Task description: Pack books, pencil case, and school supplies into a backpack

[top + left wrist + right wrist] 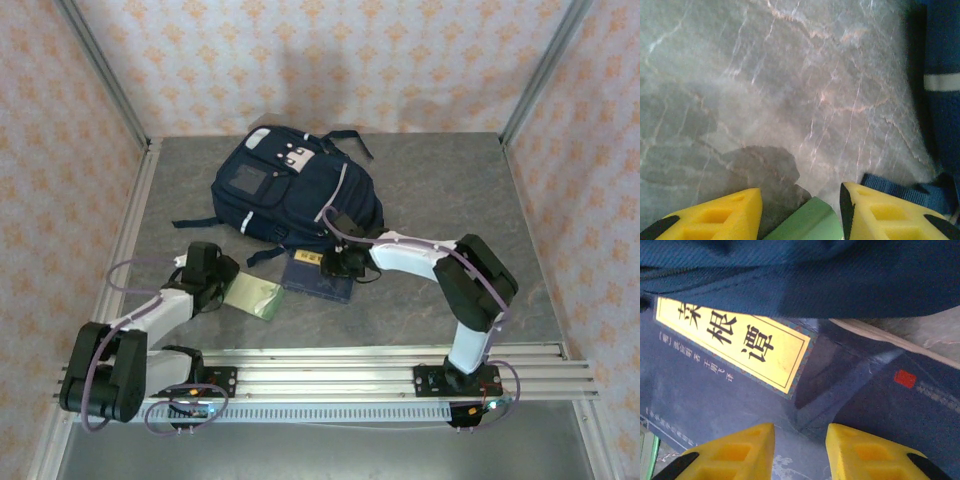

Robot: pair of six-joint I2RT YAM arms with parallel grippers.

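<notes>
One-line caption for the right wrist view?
Right gripper, fingers parted, above a navy book with a yellow title label, partly under the backpack.

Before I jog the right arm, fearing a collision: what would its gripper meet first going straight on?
Probably the navy blue book just ahead of the right gripper, then the backpack; depth is unclear.

One backpack [290,190], one navy book [715,390], one green packet [252,296]

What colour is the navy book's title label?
The navy book's label is yellow with black characters; right wrist view.
</notes>
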